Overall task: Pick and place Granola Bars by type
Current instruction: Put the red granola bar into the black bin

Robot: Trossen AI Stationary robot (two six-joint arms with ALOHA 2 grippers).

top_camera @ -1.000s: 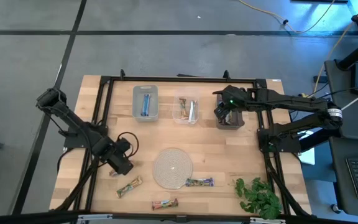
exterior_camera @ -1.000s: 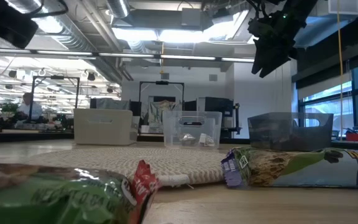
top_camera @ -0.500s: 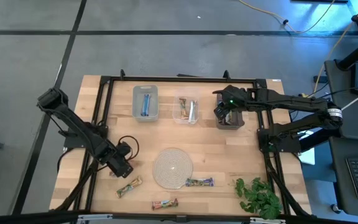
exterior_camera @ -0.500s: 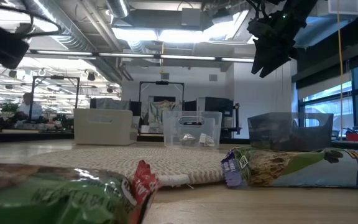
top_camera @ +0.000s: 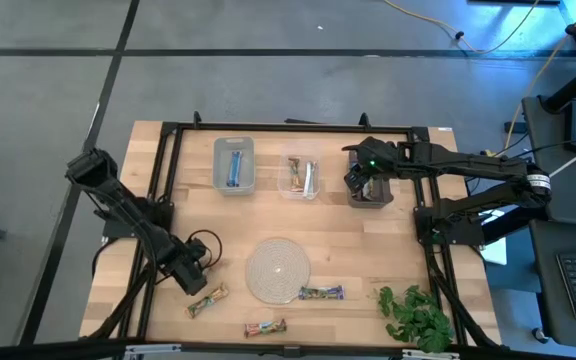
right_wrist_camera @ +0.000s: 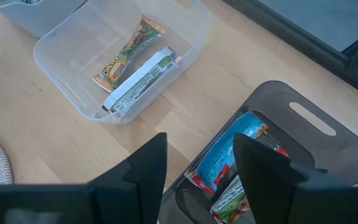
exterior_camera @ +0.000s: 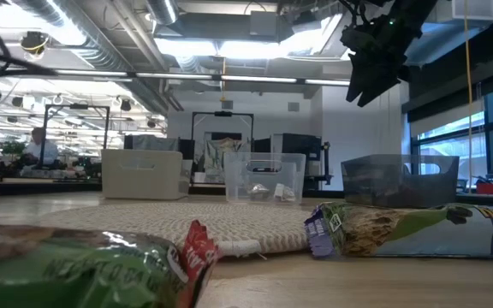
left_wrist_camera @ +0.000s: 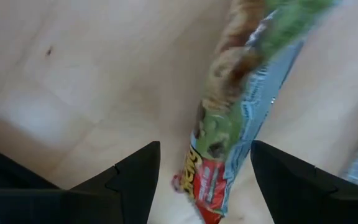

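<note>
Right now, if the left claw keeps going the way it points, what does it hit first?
Most likely the green bar on the table: the open left claw has the bar's red end between its fingers. How far off the bar is remains unclear.

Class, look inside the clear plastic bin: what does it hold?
The clear plastic bin holds two bars: a tan-green bar and a white-wrapped bar, side by side. Nothing shows beneath them.

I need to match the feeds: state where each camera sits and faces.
High: overhead, straight down on table; both arms.
Low: table height, across woven mat to bins; right gripper above.
Left wrist: open left gripper over granola bar.
Right wrist: right gripper above dark bin.
Shared: clear bin, also low view.
</note>
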